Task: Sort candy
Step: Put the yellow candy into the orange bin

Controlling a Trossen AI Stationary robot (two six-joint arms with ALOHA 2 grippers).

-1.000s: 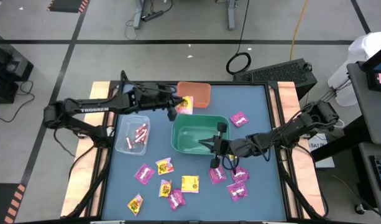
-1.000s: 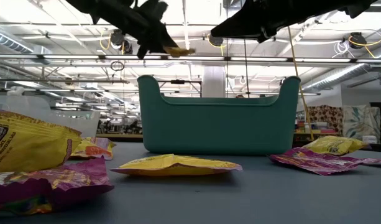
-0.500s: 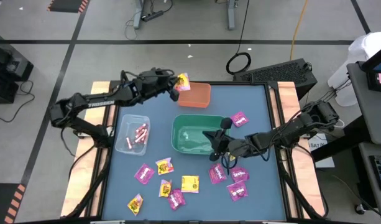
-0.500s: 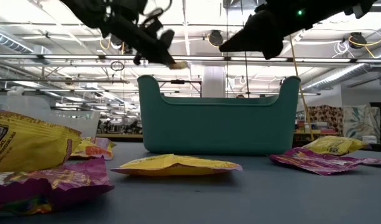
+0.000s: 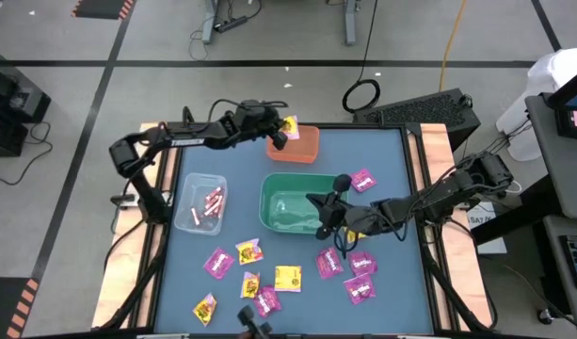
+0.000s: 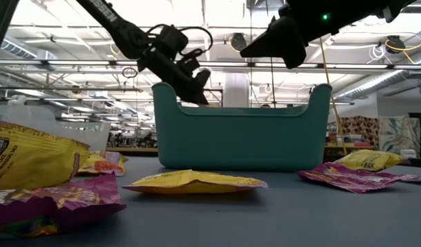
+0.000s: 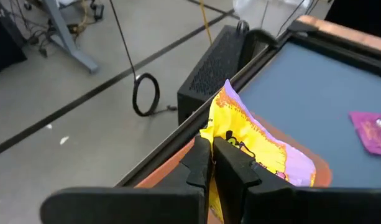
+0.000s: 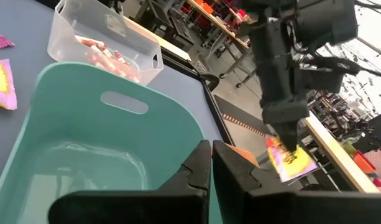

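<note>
Left end effector (image 5: 280,133) pinches yellow packet (image 7: 249,144) seemingly above orange bin (image 5: 300,145).

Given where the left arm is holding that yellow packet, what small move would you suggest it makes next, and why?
Probably open the left gripper and let go. Its jaws are shut on the yellow packet, which hangs over the far edge of the orange bin, so releasing should drop it in, perhaps after a slight nudge farther over the bin. The right gripper waits shut over the green bin.
</note>
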